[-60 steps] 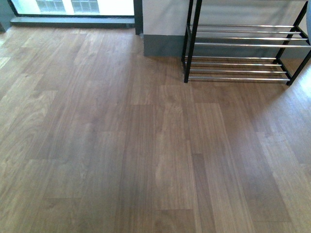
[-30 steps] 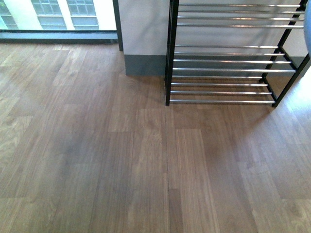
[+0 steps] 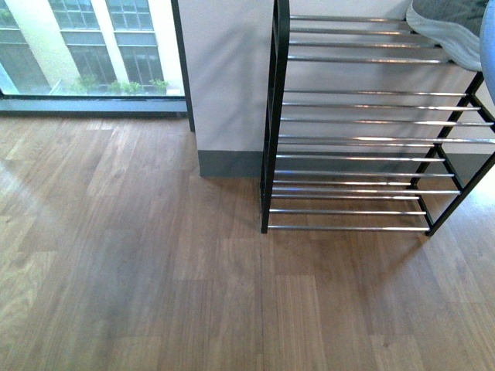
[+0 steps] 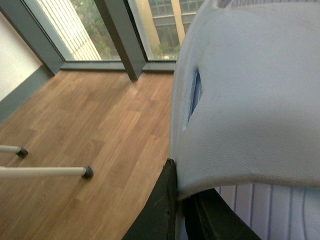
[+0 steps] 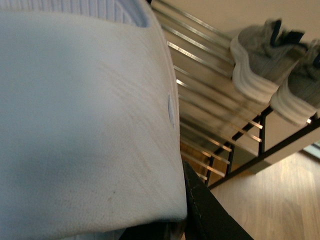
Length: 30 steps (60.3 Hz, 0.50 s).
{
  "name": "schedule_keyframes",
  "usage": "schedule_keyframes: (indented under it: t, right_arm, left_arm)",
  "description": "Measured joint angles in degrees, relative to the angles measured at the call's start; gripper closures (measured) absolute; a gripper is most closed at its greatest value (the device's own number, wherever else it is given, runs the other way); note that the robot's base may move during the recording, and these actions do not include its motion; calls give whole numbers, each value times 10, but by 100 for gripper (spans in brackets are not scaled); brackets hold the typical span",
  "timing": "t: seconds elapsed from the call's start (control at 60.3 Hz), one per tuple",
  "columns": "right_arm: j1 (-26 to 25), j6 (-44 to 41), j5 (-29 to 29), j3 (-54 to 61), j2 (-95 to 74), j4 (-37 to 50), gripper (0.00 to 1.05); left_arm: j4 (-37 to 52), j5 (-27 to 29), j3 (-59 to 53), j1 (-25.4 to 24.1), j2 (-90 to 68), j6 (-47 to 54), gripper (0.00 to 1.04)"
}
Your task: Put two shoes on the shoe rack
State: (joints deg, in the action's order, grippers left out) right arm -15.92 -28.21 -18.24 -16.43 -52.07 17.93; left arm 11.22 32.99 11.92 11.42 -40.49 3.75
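Observation:
A pale blue slide sandal (image 4: pixel 250 100) fills most of the left wrist view, and my left gripper (image 4: pixel 181 192) is shut on its strap edge. The right wrist view shows another pale blue slide sandal (image 5: pixel 85 115), with my right gripper (image 5: pixel 172 220) shut on its edge. Beyond it stands the shoe rack (image 5: pixel 215 115), with two grey knit sneakers (image 5: pixel 260 60) (image 5: pixel 300 95) side by side on an upper tier. In the front view the shoe rack (image 3: pixel 356 139) stands at the right against the wall, one grey sneaker (image 3: pixel 448 27) on its top visible tier. Neither arm shows there; a pale blue sliver (image 3: pixel 489 54) shows at the right edge.
Wood floor (image 3: pixel 155 270) spreads in front of the rack. A grey-skirted wall pillar (image 3: pixel 224 93) stands left of the rack, with a floor-to-ceiling window (image 3: pixel 85 46) further left. White furniture legs with dark feet (image 4: pixel 87 172) rest on the floor in the left wrist view.
The front view has swung upward and closer: the rack sits lower and larger in the picture, more tiers show, and the grey sneaker has come into view.

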Motion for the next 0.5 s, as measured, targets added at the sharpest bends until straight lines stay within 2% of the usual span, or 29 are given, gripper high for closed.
schedule_keyframes:
  t: [0.497]
  right_arm:
    - [0,0,0,-1,0,0,103]
  left_arm:
    - [0,0,0,0,0,0,103]
